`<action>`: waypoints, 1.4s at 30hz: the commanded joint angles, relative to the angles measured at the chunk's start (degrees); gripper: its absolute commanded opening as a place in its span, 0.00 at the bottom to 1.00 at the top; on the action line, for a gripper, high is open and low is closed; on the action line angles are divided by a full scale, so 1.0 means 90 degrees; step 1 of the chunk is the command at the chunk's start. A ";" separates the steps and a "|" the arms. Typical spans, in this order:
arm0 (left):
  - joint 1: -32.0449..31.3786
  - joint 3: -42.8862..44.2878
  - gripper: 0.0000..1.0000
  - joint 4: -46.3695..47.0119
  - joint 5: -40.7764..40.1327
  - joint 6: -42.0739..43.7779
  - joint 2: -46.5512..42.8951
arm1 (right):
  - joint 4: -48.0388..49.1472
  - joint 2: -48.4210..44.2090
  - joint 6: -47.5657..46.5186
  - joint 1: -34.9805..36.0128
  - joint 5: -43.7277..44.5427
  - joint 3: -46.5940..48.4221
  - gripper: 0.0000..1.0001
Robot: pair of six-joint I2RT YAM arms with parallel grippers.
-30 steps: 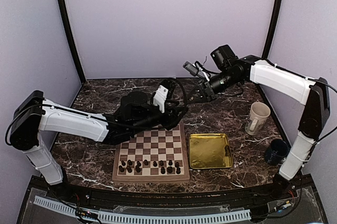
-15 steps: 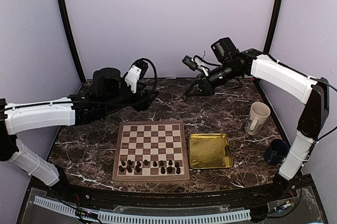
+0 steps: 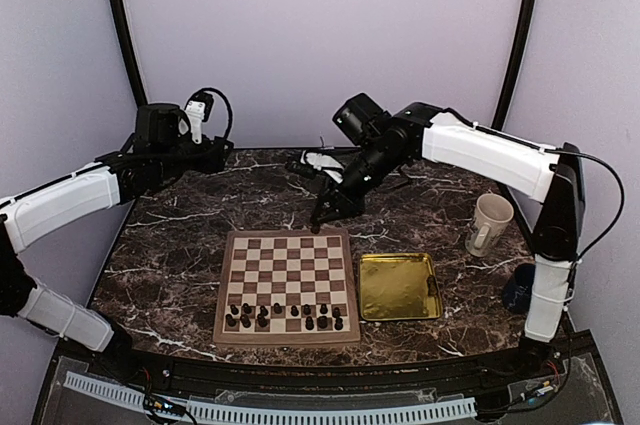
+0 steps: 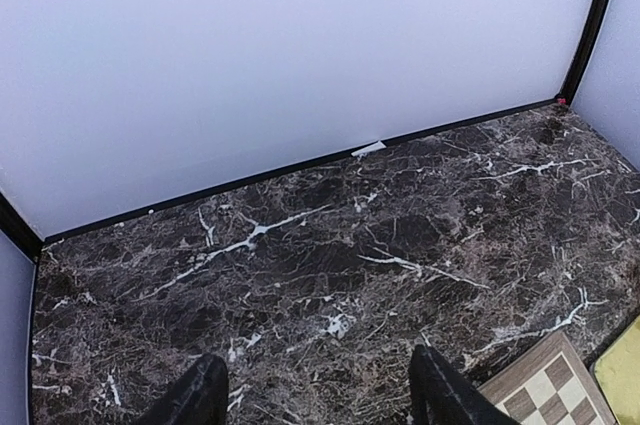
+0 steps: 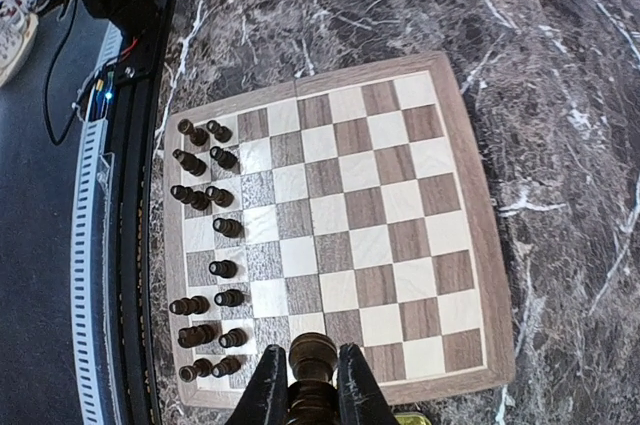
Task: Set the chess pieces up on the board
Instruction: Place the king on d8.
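We pinch a chess piece [image 5: 312,353] upright in the right gripper's [image 5: 312,385] closed jaws over the board [image 5: 345,207] — ready for placing — left gripper [image 4: 318,391] parked aside, jaws spread, empty.

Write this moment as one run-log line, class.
left gripper: open, empty, over marble | right gripper: shut on chess piece, at far edge of board | other pieces: two near rows

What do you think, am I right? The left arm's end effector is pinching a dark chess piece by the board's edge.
Not quite. It is the right end effector that pinches the dark chess piece by the board's edge, as the right wrist view shows. The left end effector is open and holds nothing, over the marble table.
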 commanded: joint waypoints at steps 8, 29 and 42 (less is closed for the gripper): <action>-0.0019 -0.0254 0.63 -0.0087 0.0107 0.0055 -0.0666 | -0.0698 0.1075 -0.0474 0.1631 0.1121 0.0844 0.09; -0.0014 -0.0328 0.61 -0.0062 0.0419 0.0036 -0.0674 | -0.0508 0.1656 -0.0569 0.2494 0.1502 0.0418 0.09; -0.0014 -0.0333 0.61 -0.0067 0.0495 0.0047 -0.0596 | -0.0333 0.1822 -0.0557 0.2547 0.1602 0.0242 0.09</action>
